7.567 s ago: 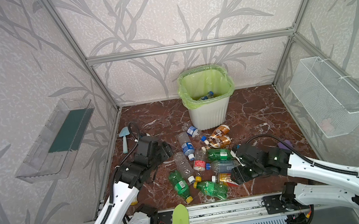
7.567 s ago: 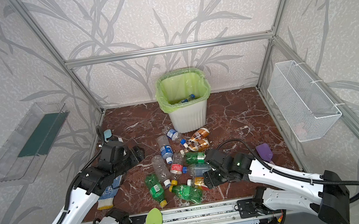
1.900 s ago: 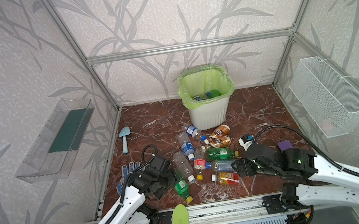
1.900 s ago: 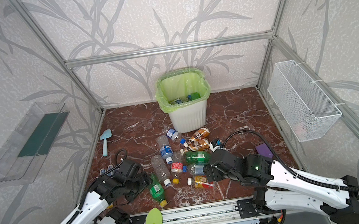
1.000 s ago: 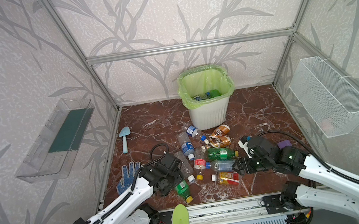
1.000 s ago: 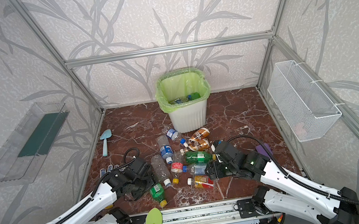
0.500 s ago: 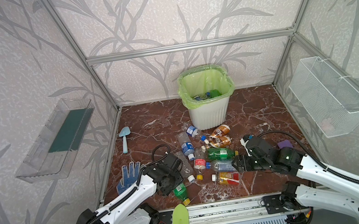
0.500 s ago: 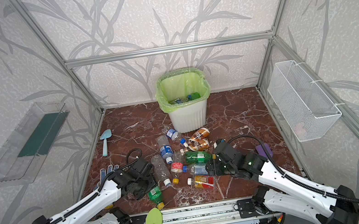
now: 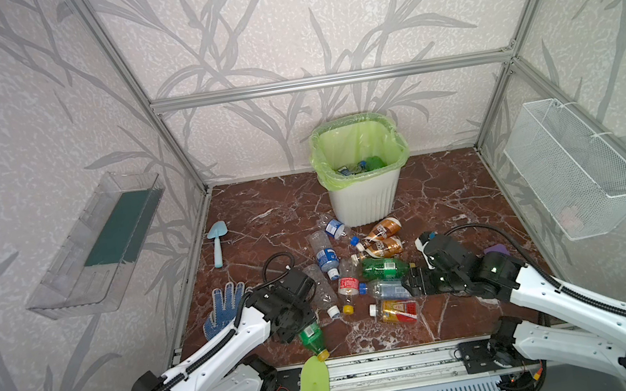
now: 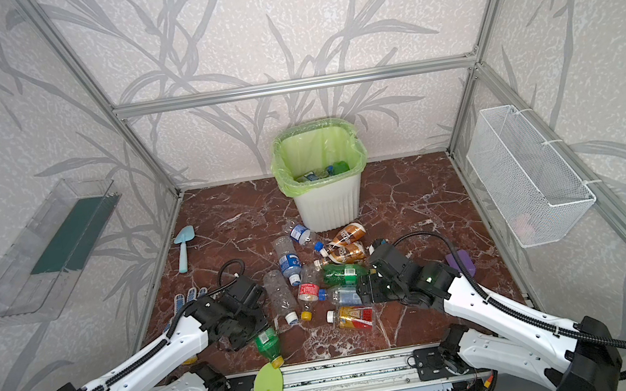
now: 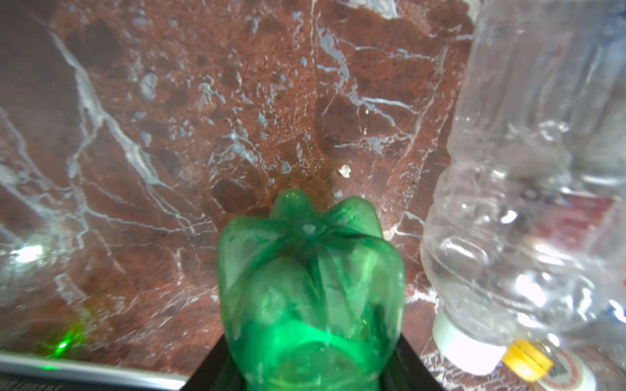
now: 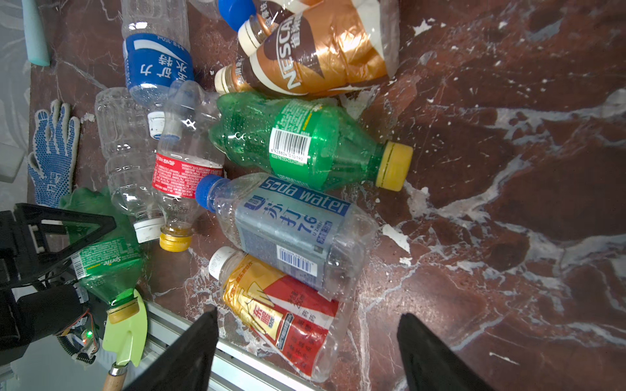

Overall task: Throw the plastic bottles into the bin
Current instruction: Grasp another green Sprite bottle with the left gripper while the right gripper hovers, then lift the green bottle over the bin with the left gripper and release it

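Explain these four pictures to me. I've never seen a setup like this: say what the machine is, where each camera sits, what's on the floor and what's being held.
Two white robot arms with pincer grippers work over a brown marble floor. Both top views look down from one overhead camera pair. The other two pictures come from cameras on the arms' wrists.

Bottles lie scattered before a white bin lined in green, with some already inside. A glove and toy spades also lie around.

The left gripper is pinching a green Sprite bottle, seen close up in the left wrist view. The right gripper is open, empty, aimed at the soda water bottle.
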Available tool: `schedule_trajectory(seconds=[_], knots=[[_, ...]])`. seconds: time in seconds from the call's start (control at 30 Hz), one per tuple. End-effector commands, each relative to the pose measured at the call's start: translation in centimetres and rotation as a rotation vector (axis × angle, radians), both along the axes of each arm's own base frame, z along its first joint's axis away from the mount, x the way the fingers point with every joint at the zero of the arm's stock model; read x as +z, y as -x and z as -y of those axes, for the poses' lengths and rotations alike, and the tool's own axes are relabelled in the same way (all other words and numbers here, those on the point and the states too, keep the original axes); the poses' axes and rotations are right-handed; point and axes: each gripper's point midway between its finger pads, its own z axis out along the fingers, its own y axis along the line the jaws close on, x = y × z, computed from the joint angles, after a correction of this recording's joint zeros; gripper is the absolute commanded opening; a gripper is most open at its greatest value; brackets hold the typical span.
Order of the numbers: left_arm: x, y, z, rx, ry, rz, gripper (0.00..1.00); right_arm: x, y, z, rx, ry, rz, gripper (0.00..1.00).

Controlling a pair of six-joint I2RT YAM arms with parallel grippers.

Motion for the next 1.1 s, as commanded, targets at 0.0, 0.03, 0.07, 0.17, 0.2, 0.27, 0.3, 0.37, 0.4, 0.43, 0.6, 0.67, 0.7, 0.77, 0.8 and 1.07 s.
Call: schedule_trajectory(seconds=[0.0, 0.03, 0.07, 0.17, 0.2, 0.27, 0.3, 0.37, 0.4, 0.43, 0.6, 0.67, 0.7, 0.77, 0.8, 1.07], knots=[[2.8, -0.8, 0.3, -0.035, 0.022, 0.063, 0.47, 1.1, -0.4, -0.3, 0.017, -0.009, 0.023, 0.83], [3.6, -1.1, 0.4, -0.041, 0.032, 0.089, 0.47, 1.1, -0.4, -0.3, 0.016, -0.010, 0.025, 0.84], [4.3, -1.5, 0.7, -0.047, 0.048, 0.117, 0.47, 1.1, -0.4, -0.3, 0.016, -0.009, 0.026, 0.83], [6.6, -3.0, 1.1, -0.046, 0.084, 0.225, 0.46, 1.4, -0.4, -0.3, 0.011, -0.020, 0.029, 0.83], [7.5, -3.6, 1.5, -0.047, 0.105, 0.269, 0.46, 1.5, -0.3, -0.3, 0.010, -0.024, 0.029, 0.83], [9.4, -4.9, 2.2, -0.059, 0.134, 0.338, 0.45, 1.9, -0.2, 0.1, 0.000, -0.024, 0.037, 0.83], [10.4, -5.6, 2.7, -0.068, 0.143, 0.363, 0.45, 2.1, -0.2, 0.3, -0.006, -0.021, 0.044, 0.83], [12.3, -7.1, 3.7, -0.091, 0.160, 0.410, 0.45, 2.5, -0.1, 0.7, -0.013, -0.020, 0.055, 0.83], [13.3, -7.8, 4.3, -0.106, 0.168, 0.435, 0.45, 2.7, -0.1, 0.9, -0.017, -0.019, 0.059, 0.82], [14.2, -8.6, 4.9, -0.119, 0.173, 0.456, 0.45, 2.8, -0.1, 1.0, -0.022, -0.018, 0.061, 0.82], [18.4, -11.9, 6.9, -0.167, 0.183, 0.549, 0.45, 3.1, 0.1, 1.4, -0.032, -0.022, 0.066, 0.82], [20.6, -13.3, 7.9, -0.188, 0.200, 0.604, 0.45, 3.2, 0.1, 1.5, -0.036, -0.022, 0.065, 0.82], [22.2, -14.2, 8.4, -0.197, 0.213, 0.641, 0.45, 3.2, 0.1, 1.5, -0.037, -0.021, 0.064, 0.82], [26.4, -16.2, 9.4, -0.210, 0.246, 0.728, 0.46, 3.4, 0.1, 1.6, -0.042, -0.025, 0.067, 0.82], [29.2, -17.5, 10.2, -0.219, 0.265, 0.785, 0.46, 3.5, 0.0, 1.5, -0.043, -0.028, 0.067, 0.82], [49.6, -29.4, 12.3, -0.197, 0.389, 1.190, 0.69, 6.0, 0.1, 2.0, -0.075, -0.063, 0.094, 0.82]])
